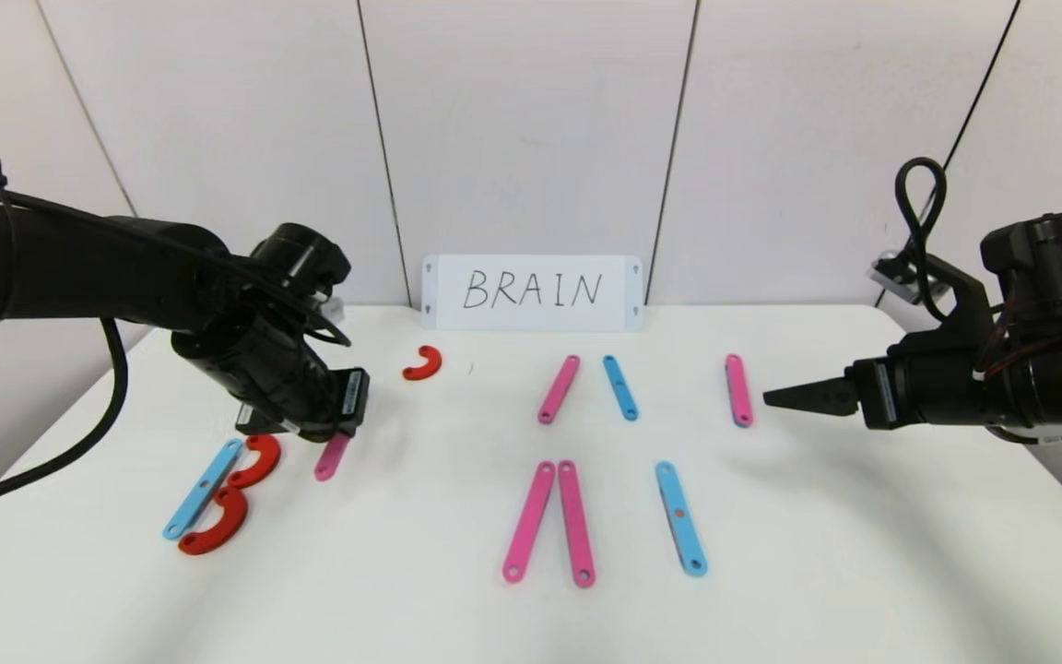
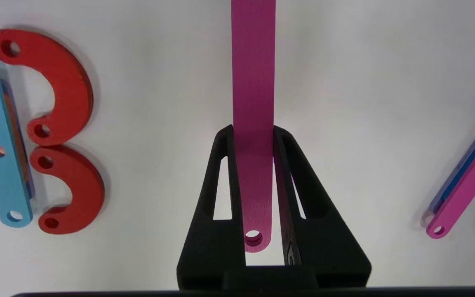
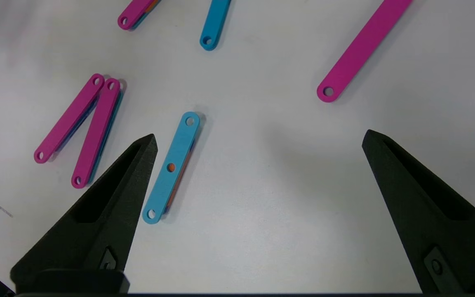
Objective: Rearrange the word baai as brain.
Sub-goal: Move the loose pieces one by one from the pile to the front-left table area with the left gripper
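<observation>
My left gripper (image 1: 339, 433) (image 2: 254, 130) is low over the table's left part, shut on a pink strip (image 2: 253, 103) that runs lengthways between its fingers; the strip's near end (image 1: 330, 458) sticks out below it. Left of it a light-blue strip (image 1: 204, 489) (image 2: 0, 144) and two red curves (image 1: 254, 461) (image 1: 216, 527) form a B. A loose red curve (image 1: 423, 362) lies farther back. Two pink strips (image 1: 549, 521) meet in an upside-down V at the centre, with a blue strip (image 1: 681, 518) (image 3: 172, 167) to their right. My right gripper (image 1: 775, 397) (image 3: 258, 138) is open and empty, above the table's right part.
A white card (image 1: 533, 291) with handwritten BRAIN stands at the back wall. In the back row lie a pink strip (image 1: 559, 388), a blue strip (image 1: 620, 387) and another pink strip (image 1: 738, 390), which is just left of the right gripper's tips.
</observation>
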`<state>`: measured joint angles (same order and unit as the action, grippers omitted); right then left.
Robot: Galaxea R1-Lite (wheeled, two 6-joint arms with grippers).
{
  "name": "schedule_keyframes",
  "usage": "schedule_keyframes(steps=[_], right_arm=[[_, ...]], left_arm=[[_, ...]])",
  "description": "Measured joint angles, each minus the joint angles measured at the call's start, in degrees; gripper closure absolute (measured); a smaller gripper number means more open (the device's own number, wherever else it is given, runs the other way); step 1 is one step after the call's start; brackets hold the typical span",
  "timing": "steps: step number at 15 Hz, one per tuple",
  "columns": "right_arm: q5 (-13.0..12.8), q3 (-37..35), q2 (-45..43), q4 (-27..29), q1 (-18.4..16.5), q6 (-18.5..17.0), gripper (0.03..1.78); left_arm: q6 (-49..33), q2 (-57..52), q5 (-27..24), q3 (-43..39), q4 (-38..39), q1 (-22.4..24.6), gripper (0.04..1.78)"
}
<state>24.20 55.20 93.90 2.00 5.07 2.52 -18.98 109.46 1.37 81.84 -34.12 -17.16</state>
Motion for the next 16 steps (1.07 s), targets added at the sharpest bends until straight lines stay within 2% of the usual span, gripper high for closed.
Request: schedule_keyframes(steps=[4, 16], right_arm=[[0.00, -0.02, 0.00, 0.00, 0.05, 0.00, 0.07], [0.00, -0.10, -0.02, 0.01, 0.10, 0.00, 0.07]], left_arm=[[-0.06, 0.22, 0.26, -3.95, -0.02, -0.72, 1.54], [-0.20, 3.17, 1.39, -5.92, -0.33, -0.77, 1.54]])
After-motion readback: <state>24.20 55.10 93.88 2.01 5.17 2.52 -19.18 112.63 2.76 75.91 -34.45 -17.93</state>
